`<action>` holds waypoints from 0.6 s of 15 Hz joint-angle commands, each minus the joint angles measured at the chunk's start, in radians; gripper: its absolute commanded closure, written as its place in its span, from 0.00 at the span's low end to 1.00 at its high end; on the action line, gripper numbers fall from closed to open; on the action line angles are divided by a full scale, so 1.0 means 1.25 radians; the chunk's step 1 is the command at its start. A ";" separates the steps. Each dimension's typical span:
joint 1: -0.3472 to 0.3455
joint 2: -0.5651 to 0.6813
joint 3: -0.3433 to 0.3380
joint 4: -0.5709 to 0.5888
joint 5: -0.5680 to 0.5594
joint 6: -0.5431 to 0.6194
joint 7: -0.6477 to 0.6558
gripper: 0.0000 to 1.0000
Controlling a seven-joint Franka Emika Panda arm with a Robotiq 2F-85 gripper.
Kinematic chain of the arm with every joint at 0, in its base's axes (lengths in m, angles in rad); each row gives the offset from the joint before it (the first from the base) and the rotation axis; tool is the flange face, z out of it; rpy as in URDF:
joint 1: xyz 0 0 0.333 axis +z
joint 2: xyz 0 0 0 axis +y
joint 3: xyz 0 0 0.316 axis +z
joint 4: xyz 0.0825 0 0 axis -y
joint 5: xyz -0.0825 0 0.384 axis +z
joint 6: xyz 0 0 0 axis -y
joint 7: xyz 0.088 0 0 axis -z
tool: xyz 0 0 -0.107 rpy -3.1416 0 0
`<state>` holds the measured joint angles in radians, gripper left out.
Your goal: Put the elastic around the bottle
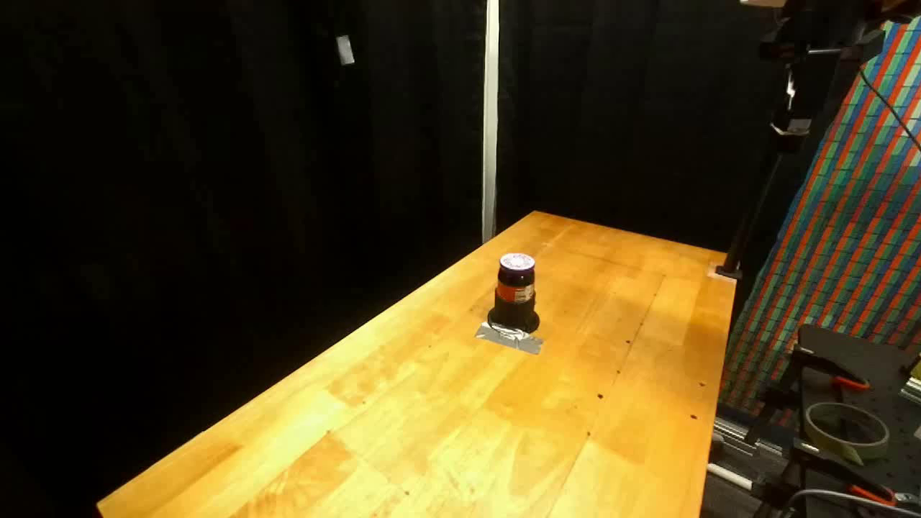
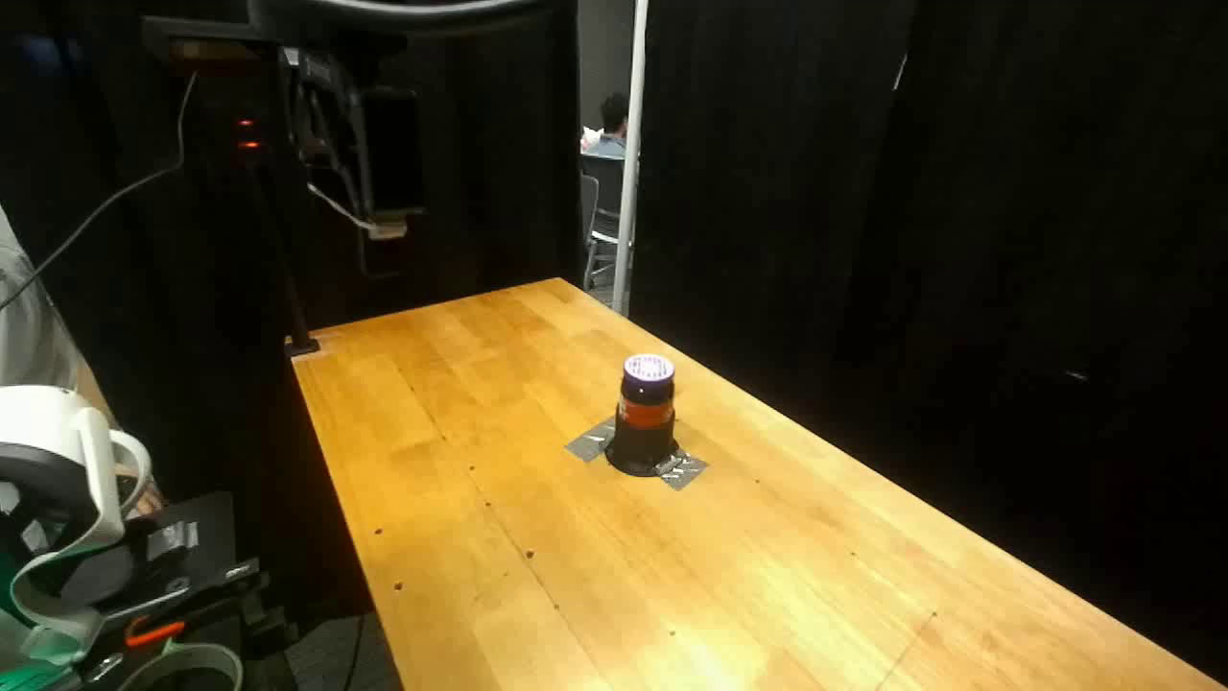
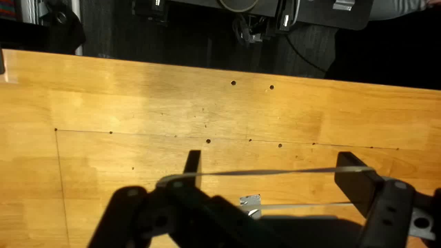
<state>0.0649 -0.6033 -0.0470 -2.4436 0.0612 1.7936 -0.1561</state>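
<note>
In an exterior view, the white-topped dark bottle [image 1: 516,288] stood upright on the wooden tabletop [image 1: 460,432], nearer the left edge than the right; nothing made out looped around its upper part. In an exterior view, its lower part sat in what looked like a black flanged holder [image 2: 640,449], grey tape [image 2: 685,470] at the holder's left and right. Wrist view: gripper [image 3: 269,163] had its jaws wide apart, the elastic [image 3: 262,172] stretched between them in two strands; a patch of tape showed low in frame, bottle not visible. Step judged in hand: transport of the stretched elastic, placement not yet done. Next move likely called for centring the loop over the bottle, jaws spread, then lowering evenly.
</note>
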 commanded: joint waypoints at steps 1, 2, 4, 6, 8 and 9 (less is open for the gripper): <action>-0.006 0.000 0.005 0.004 0.003 -0.002 -0.002 0.00; -0.006 -0.001 0.005 0.006 0.003 -0.002 -0.002 0.00; -0.006 -0.004 0.005 0.008 0.003 -0.002 -0.002 0.00; 0.005 0.044 0.027 0.047 -0.007 -0.011 0.006 0.00; 0.008 0.175 0.072 0.130 -0.035 -0.019 0.054 0.00; 0.005 0.202 0.087 0.146 -0.051 -0.018 0.068 0.00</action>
<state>0.0657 -0.5490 -0.0009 -2.4056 0.0436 1.7935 -0.1341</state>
